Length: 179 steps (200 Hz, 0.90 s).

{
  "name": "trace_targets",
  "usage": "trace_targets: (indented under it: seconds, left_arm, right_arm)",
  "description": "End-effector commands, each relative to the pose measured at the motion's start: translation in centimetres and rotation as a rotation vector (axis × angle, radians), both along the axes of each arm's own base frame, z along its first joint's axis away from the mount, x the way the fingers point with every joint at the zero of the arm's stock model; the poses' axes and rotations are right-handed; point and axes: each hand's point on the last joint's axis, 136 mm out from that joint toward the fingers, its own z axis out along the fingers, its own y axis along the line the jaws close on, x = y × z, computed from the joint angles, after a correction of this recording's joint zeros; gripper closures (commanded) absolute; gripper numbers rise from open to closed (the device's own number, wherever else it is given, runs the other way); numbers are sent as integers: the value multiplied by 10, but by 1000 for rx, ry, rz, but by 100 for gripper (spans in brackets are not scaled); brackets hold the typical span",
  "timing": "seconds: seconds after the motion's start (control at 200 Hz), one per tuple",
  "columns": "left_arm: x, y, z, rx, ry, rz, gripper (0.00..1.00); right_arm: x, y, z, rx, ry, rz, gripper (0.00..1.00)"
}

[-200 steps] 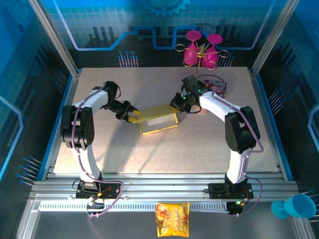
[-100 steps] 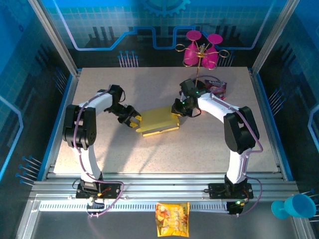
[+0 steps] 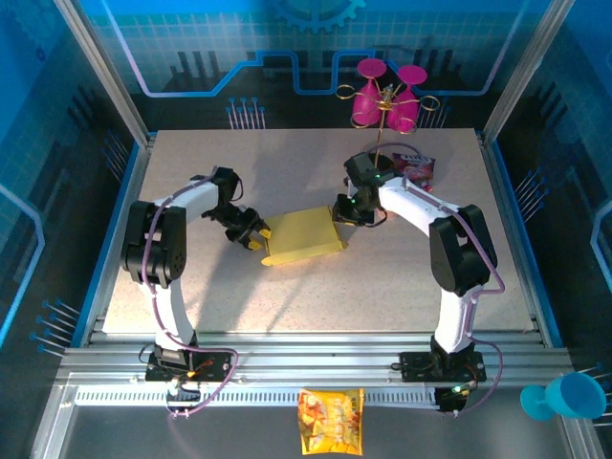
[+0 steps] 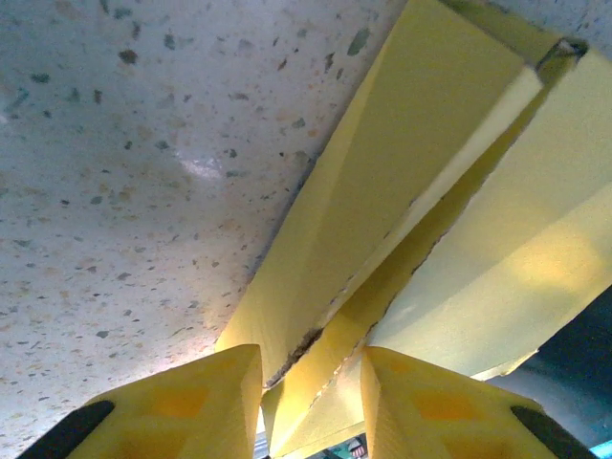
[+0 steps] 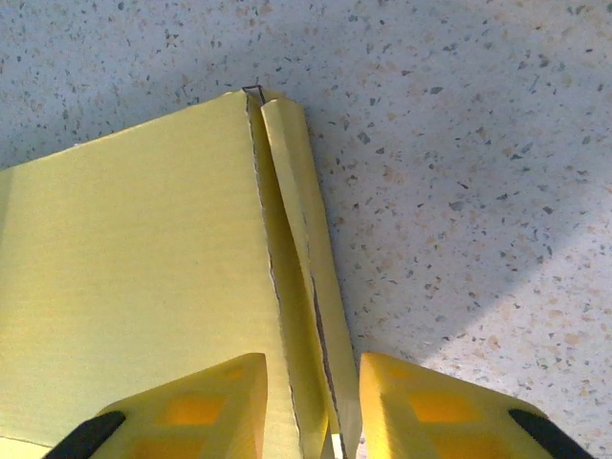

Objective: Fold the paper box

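The paper box lay near the middle of the table, golden side up and its lid folded down flat, with an arm at either end. The left fingers stood part open around the doubled cardboard edge at the box's left end. The layers sat loosely in the gap between them. The right fingers stood spread, one over the lid and one over bare table, with the narrow side flap between them and not squeezed.

That flap worried me. It stood proud of the lid along its crease and did not look tucked, so I reckoned it could spring back out with nothing pressing on it. If the right fingers closed on it at a slant, they might well crumple the thin card rather than fold it on the score. The box was light and held at neither end, so a push from the right would likely slide or swivel it on the smooth table, or buckle the edge that the left fingers stood around.
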Motion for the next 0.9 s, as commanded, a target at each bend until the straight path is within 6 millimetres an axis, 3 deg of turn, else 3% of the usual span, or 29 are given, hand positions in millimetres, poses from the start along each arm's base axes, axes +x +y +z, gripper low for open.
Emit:
trace_targets:
  seconds: [0.0, 0.365, 0.665, 0.891]
  left_arm:
    - [-11, 3, -16, 29, 32, -28, 68]
    - [-12, 2, -18, 34, 25, -33, 74]
    - [-10, 2, -19, 31, 26, -35, 78]
    - [-8, 0, -12, 17, -9, -37, 78]
  right_arm:
    - [-7, 1, 14, 41, -16, 31, 66]
    - [-30, -12, 26, 161, 14, 9, 63]
    - [-59, -8, 8, 125, 52, 77, 61]
    - [-48, -5, 2, 175, 36, 69, 52]
